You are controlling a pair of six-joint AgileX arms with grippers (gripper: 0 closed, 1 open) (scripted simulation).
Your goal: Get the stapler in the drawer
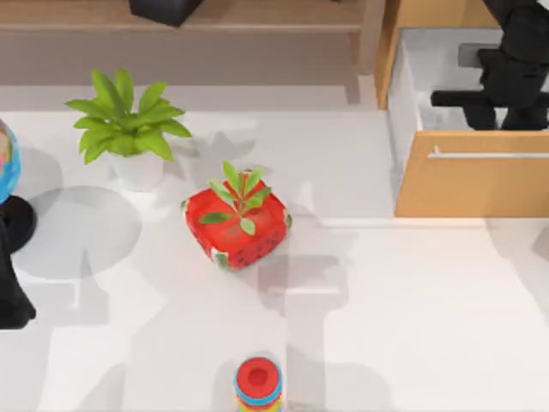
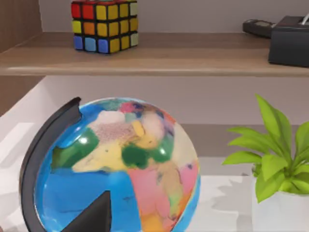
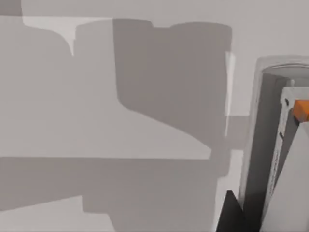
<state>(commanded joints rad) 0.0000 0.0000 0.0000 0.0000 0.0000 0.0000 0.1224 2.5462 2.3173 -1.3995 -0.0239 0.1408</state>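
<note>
Top view: black right gripper above open light-wood drawer's smooth white inside, finger state untellable; slim pale-grey stapler bar beside it, lengthwise along the fingers.

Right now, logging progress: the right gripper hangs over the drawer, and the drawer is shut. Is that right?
No: the drawer is open, its white inside showing in the top view. The right gripper does hang over it; the left arm sits parked at far left.
</note>
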